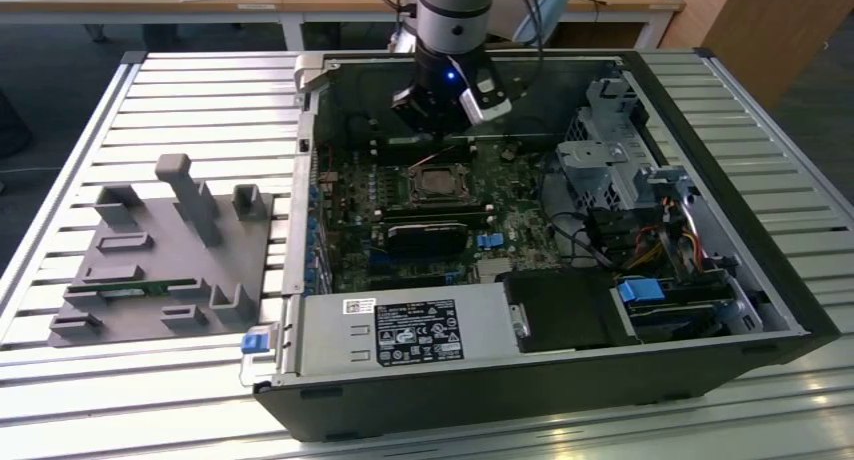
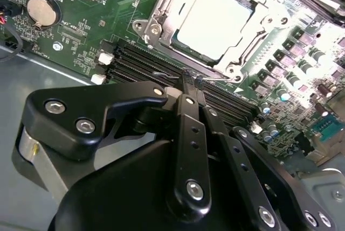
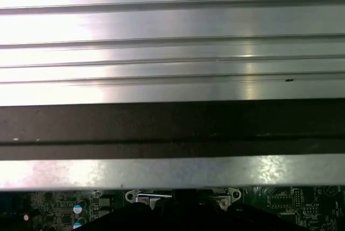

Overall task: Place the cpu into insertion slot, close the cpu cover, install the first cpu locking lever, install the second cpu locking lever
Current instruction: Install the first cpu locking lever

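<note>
Now cpu (image 2: 215,21) flat in socket, cover (image 2: 178,13) shut

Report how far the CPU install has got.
Done: the cpu sits in its socket, and the cpu cover looks closed flat around it, its grey top showing through the window. In hand: the gripper, fingers together, is at a thin wire lever beside the socket. Left: I cannot tell whether either locking lever is latched yet.

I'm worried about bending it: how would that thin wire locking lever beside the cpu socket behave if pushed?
The locking lever looks like thin bare wire, so it probably flexes springily. Polished metal may slip against the gripper tips. It lies close to the cpu cover, so it likely pivots rather than slides.
</note>
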`<state>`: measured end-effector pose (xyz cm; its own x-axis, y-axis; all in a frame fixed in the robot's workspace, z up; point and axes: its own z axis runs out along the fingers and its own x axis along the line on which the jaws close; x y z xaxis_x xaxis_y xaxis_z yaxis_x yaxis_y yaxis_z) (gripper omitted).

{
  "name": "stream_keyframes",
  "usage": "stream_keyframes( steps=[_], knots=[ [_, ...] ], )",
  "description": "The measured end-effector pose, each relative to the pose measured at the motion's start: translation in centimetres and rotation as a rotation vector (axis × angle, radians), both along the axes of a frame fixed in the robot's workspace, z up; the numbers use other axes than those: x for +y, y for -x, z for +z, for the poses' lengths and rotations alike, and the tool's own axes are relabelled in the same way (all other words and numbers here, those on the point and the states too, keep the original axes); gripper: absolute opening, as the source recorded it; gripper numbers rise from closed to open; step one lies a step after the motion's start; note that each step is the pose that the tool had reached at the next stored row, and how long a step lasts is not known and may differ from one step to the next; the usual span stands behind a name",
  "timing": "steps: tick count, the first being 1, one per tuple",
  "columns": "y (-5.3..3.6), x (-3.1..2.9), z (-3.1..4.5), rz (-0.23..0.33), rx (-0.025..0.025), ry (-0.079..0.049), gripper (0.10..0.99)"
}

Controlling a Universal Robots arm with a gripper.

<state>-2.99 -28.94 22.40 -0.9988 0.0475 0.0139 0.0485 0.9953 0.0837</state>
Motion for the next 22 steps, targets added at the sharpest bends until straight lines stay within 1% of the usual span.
stream_keyframes(
  steps=[10,18,22],
  knots=[
    [-0.64,0.20,-0.32,0.000,0.0000,0.000,0.106],
    [-1.12,0.31,-0.83,0.000,0.0000,0.000,0.106],
    [-1.47,0.34,-1.27,0.000,0.0000,0.000,0.106]
  ],
)
